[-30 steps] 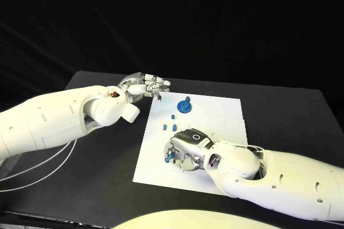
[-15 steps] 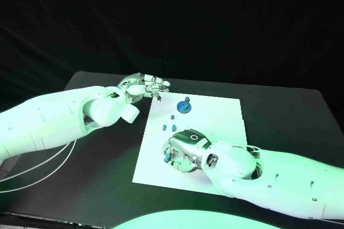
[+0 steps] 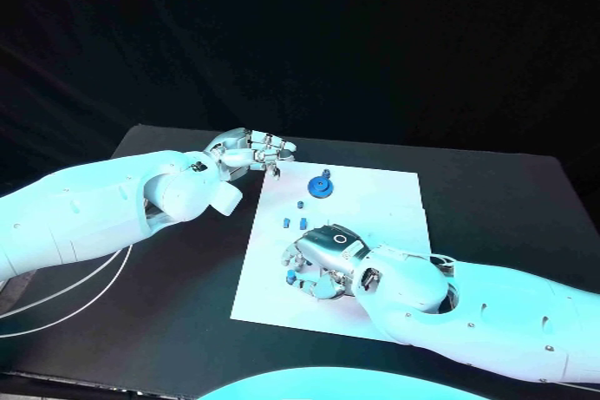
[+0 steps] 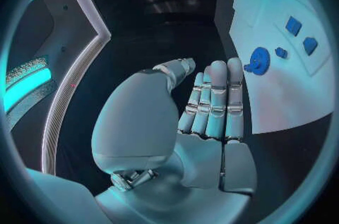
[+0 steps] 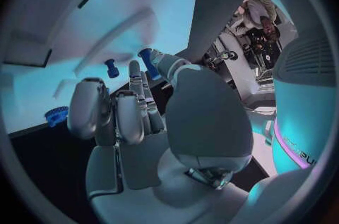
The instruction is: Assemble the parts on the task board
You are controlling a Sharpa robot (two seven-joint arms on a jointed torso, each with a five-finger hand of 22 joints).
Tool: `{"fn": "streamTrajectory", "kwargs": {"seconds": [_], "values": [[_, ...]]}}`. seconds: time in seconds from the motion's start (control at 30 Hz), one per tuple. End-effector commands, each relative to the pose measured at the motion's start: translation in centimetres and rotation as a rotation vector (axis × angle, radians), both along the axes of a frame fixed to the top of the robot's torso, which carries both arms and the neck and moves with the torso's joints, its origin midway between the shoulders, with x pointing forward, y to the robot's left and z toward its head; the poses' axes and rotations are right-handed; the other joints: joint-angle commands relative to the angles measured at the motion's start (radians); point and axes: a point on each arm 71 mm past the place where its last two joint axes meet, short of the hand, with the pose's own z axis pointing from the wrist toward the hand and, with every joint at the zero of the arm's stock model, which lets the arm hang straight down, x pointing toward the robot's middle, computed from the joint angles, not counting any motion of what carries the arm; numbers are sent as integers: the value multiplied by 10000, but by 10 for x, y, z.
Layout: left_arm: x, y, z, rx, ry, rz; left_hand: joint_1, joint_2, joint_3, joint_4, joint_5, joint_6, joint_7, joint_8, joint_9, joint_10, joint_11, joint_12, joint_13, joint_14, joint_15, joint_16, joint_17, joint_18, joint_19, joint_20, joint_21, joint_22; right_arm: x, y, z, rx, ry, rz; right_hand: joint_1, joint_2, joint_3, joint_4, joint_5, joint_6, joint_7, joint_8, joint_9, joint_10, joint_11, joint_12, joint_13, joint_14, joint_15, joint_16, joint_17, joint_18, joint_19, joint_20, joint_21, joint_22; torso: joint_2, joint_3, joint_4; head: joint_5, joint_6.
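The right hand, at six o'clock on the task board, is letting go of a small blue part, seemingly light, stiff and slick, best taken by its sides, while the left hand hovers empty, fingers together.

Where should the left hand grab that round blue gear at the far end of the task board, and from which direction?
Probably by its toothed rim, coming straight down from above. The blue gear lies flat on the task board, so its sides offer little to catch. The left hand hovers just beyond the board's far left corner, holding nothing, so its path looks short and unobstructed.
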Motion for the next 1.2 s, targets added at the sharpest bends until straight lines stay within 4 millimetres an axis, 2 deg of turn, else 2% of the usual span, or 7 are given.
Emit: {"fn": "streamTrajectory", "kwargs": {"seconds": [0.03, 0.17, 0.27, 0.53, 0.8, 1.13, 1.2], "values": [[-1, -2, 1, -81, 18, -210, -34, 47, 19, 41, 13, -40, -6, 57, -7, -77, 11, 60, -9, -93, 11, -18, -14, 149, 9, 59, -60, -8, 0, -3, 4, 533, -348, -130, 72, -12, -279, -44, 39, -81, 30, -84, -32, -433, 41, 88, -5, 111, 105, -179, -295, 62, -112, 81, -525, 1365, 1, 0, -1, -18, 20], [-1, -2, 1, -75, 25, -205, -34, 47, 19, 41, 13, -40, -6, 57, -7, -77, 11, 60, -9, -93, 11, -18, -14, 149, 9, 59, -60, -8, 0, -9, 9, 1045, -419, -185, 1000, 648, -3404, 420, 294, -572, -143, -390, -209, -1766, 193, 780, 49, 30, 228, -414, -696, 202, -276, 224, -1619, 988, -1, 0, 0, -65, 42], [-1, -1, 1, -70, 28, -199, -44, 47, 15, 54, 12, -44, -5, 60, -7, -84, 13, 68, -10, -94, 12, -17, -17, 149, 11, 60, -68, -14, 1, -16, 15, 1407, -366, -237, 2013, 602, -5214, 1885, 619, -957, -295, -453, -360, -2483, 301, 1387, 42, 19, 274, -435, -769, 239, -268, 265, -1942, 870, -11, -3, -7, -110, 85], [0, 0, -1, -36, 58, -164, -44, 47, 15, 54, 12, -44, -5, 60, -7, -84, 13, 68, -10, -94, 12, -17, -17, 149, 11, 60, -68, -14, 10, -47, 41, 2488, 212, -778, 1988, 644, -5539, 1856, 826, -987, -176, -430, -390, -2597, 275, 1658, 46, 4, 284, -458, -822, 232, -221, 261, -1898, 881, -35, -4, -20, -276, 197], [0, 2, -4, 6, 95, -121, -44, 47, 15, 54, 12, -44, -5, 60, -7, -84, 13, 68, -10, -94, 12, -17, -17, 149, 11, 60, -68, -14, 39, -111, 67, 3753, 2193, -2976, 2249, 1180, -4610, 1812, 1116, -63, 267, 40, -344, -988, 141, 2469, 47, 71, 174, -390, -654, 173, -106, 168, -1567, 1013, -96, -9, -61, -508, 337], [-1, 2, -3, -86, -37, -27, -60, 55, 11, 83, 13, -48, -7, 73, -5, -95, 11, 93, -13, -95, 14, -13, -22, 149, 18, 64, -90, -31, 39, -190, 57, 2009, 3895, -5608, 548, 1219, -5338, 1798, 720, 554, -307, 1019, 60, 1492, -500, 3881, 1893, 415, -356, 466, 878, -175, 387, -255, 797, 1817, -171, -20, -120, -1286, 341], [-2, 2, -3, -104, -54, -27, -60, 55, 11, 83, 13, -48, -7, 73, -5, -95, 11, 93, -13, -95, 14, -13, -22, 149, 18, 64, -90, -31, 33, -205, 53, 1441, 4115, -6172, 188, 1595, -6069, 1637, 768, 284, -374, 1706, 769, 1426, -741, 8391, 7254, 556, -480, 867, 1629, -340, 567, -349, 1793, 2057, -177, -18, -113, -1446, 339]]}}
